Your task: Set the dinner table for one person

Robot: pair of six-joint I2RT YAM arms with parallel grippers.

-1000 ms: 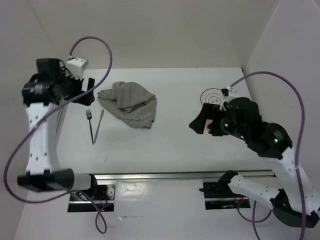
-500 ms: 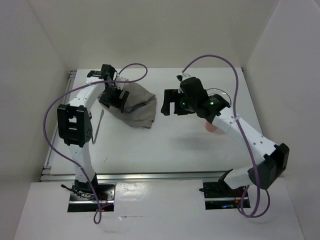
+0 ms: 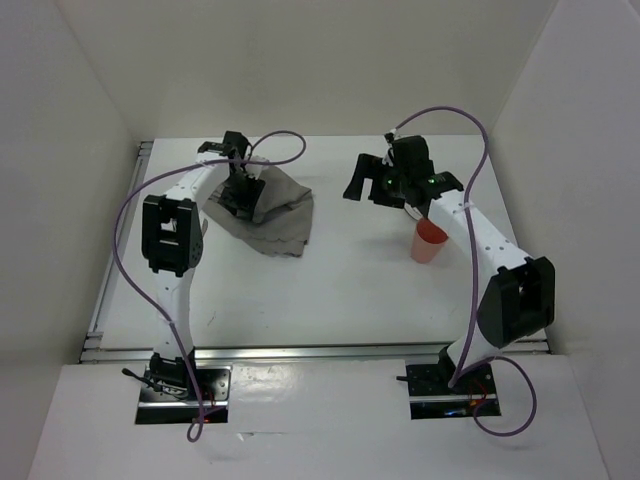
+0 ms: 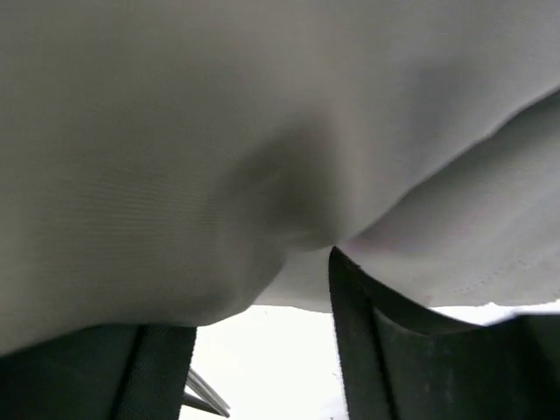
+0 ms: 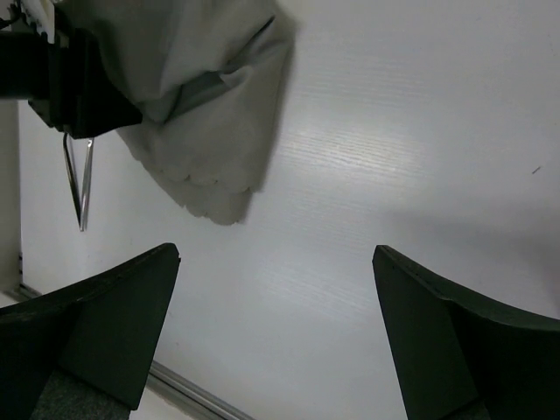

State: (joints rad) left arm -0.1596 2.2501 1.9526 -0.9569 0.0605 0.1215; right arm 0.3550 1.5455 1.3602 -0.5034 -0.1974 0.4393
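Note:
The white dinner table (image 3: pixel 340 290) carries a crumpled grey cloth (image 3: pixel 275 215) at the back left. My left gripper (image 3: pixel 243 195) is pressed into the cloth's left edge; in the left wrist view the cloth (image 4: pixel 262 131) fills the picture and drapes over my open gripper (image 4: pixel 249 293), with bare table between the fingers. My right gripper (image 3: pixel 362 180) hovers open and empty above the table's back middle, and its wrist view (image 5: pixel 276 254) shows only tabletop between the fingers. A red cup (image 3: pixel 430 243) stands at the right.
A fork and knife (image 5: pixel 77 179) lie left of the cloth (image 5: pixel 201 96), beside my left gripper (image 5: pixel 70 83); a metal tip (image 4: pixel 206 398) shows under the left fingers. White walls enclose the back and sides. A silver rail (image 3: pixel 300 350) edges the near side.
Both arms have come down lower over the table. The left gripper moved onto the cloth's left edge. The right gripper moved back and left, uncovering the red cup.

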